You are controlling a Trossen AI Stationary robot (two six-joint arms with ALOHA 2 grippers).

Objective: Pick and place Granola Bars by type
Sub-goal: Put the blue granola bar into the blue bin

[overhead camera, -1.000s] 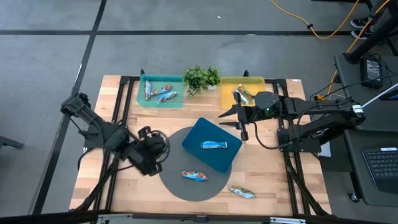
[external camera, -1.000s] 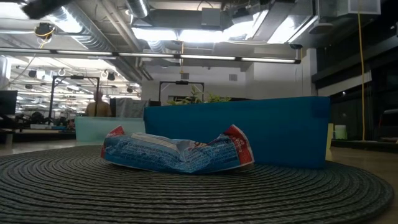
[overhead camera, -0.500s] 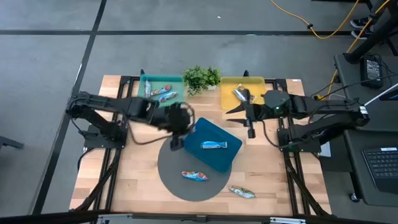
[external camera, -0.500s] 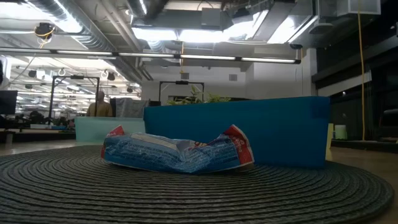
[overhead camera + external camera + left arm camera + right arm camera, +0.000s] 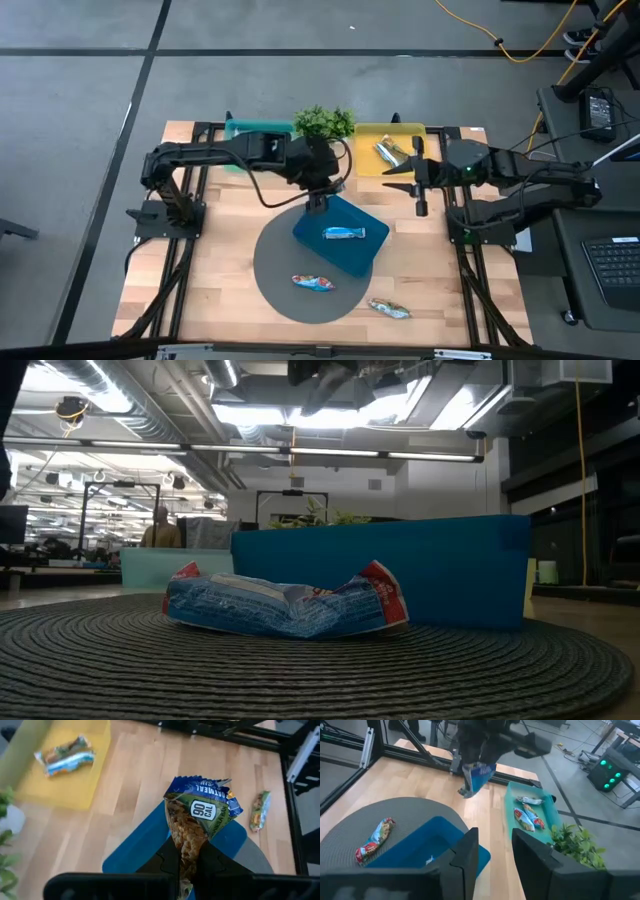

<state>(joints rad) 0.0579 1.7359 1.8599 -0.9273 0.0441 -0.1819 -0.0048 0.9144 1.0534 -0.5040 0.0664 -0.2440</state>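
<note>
Nearest the front edge, a green-orange bar point(image 5: 388, 309) lies on the wooden table point(image 5: 215, 290) and a red-blue bar point(image 5: 312, 283) on the round grey mat point(image 5: 275, 290). A blue bar point(image 5: 343, 233) rests in the blue tray point(image 5: 318, 245). Above that tray's far edge, the left gripper point(image 5: 318, 203) pinches a blue-wrapped granola bar point(image 5: 200, 815). The right gripper point(image 5: 420, 195), fingers parted and empty, hovers near the yellow tray point(image 5: 365, 150), which holds bars point(image 5: 392, 153). The teal tray point(image 5: 555, 817) holds more point(image 5: 526, 816).
</note>
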